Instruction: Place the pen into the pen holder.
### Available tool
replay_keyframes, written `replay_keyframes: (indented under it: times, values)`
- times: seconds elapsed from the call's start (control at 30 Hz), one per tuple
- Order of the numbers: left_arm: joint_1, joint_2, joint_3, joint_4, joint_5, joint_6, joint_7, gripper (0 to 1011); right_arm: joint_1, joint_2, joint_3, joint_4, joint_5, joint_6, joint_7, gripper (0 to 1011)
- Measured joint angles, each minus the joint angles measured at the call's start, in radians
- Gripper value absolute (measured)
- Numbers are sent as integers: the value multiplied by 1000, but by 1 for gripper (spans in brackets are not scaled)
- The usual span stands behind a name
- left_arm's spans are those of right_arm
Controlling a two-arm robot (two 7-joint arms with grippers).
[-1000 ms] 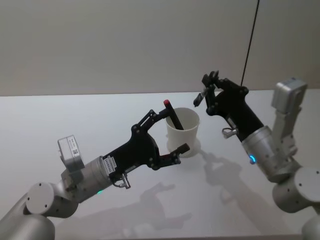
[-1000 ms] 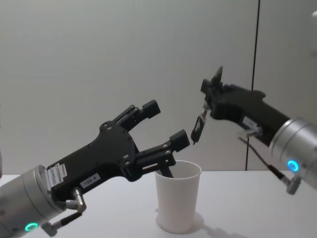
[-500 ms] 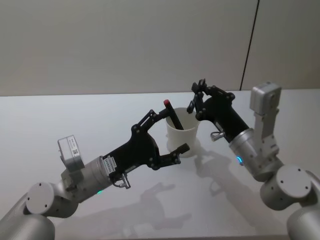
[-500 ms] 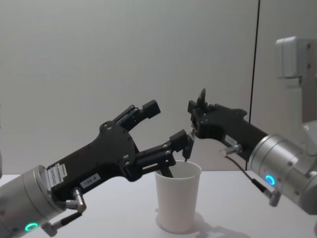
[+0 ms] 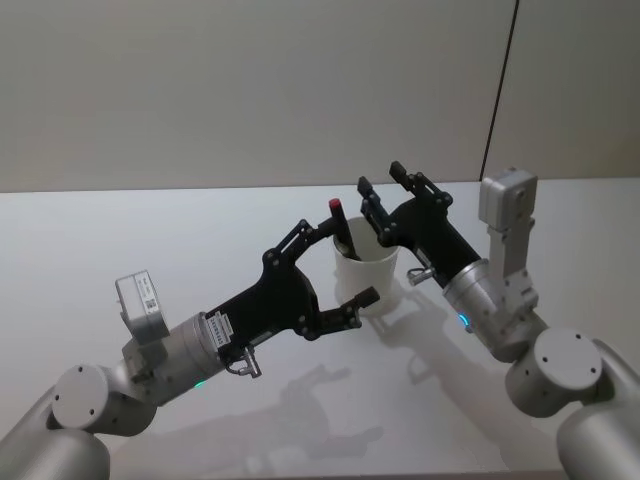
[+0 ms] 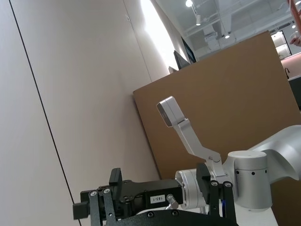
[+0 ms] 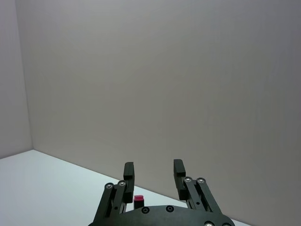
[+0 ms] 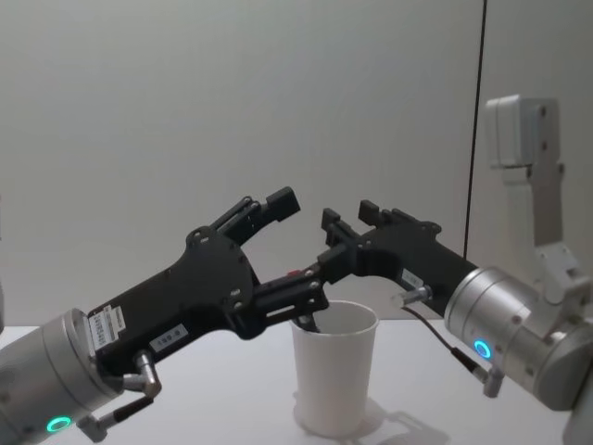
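Observation:
The pen holder, a white paper cup (image 5: 372, 278), stands upright on the white table (image 5: 120, 230). A black pen with a red cap (image 5: 334, 207) leans in it, cap over the rim. My left gripper (image 5: 342, 262) is open up and to the left of the cup. My right gripper (image 5: 379, 178) hovers just above the cup's far rim, open, nothing between its fingers. From the chest view the cup (image 8: 334, 380) sits below both grippers, left (image 8: 306, 232) and right (image 8: 346, 213). In the right wrist view the open gripper (image 7: 153, 168) frames the red cap (image 7: 138, 199).
A plain wall (image 5: 250, 90) rises behind the table, with a thin dark vertical seam (image 5: 502, 80) at the right. The right arm's white wrist camera housing (image 5: 505, 200) stands up beside the cup. Bare tabletop lies left and in front.
My right gripper swung left and down to just over the cup. The dark pen that hung from its fingers is gone from them, and they now stand open. The left arm stayed put.

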Motion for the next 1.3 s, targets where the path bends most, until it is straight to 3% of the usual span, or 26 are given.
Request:
replay_keyframes:
  times: [0.4,0.6,1.3]
  values:
    - [0,0,0,0,0,0,0,1004,20,-9,-1,40,4,-13,3,864]
    - [0,0,0,0,0,0,0,1004,25,-11,-1,50,5,-17,4,1000]
    - [0,0,0,0,0,0,0,1004,32,-14,-1,64,6,-20,5,1001]
